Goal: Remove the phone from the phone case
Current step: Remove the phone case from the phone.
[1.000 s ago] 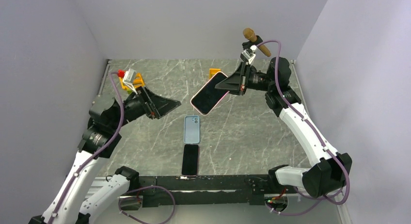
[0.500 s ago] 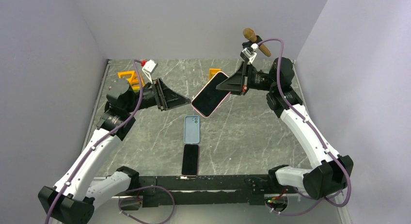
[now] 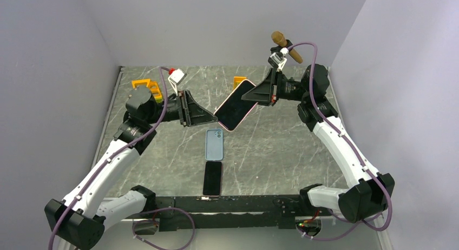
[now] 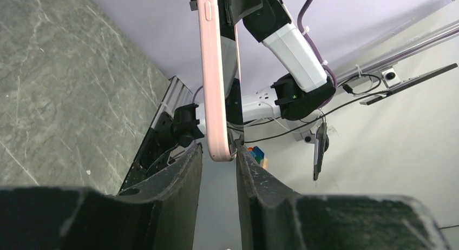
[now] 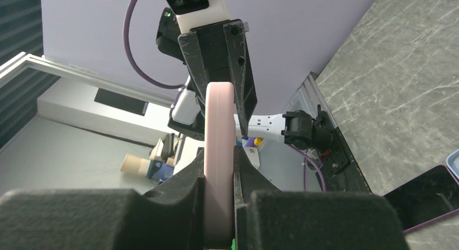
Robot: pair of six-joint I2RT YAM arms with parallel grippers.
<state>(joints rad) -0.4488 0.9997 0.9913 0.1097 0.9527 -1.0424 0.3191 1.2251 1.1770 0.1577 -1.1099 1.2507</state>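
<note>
Left pincer (image 4: 218, 152) moved in, slightly open astride end of phone (image 3: 234, 106), right pincer (image 5: 219, 160) clamping it

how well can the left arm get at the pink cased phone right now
Probably yes: the left claw sits astride the free end of the pink-cased phone, with nothing between them. The right claw grips only the opposite end.

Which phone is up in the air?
The pink-cased phone, gripped by the right gripper; the blue case and the black phone lie flat on the table.
</note>
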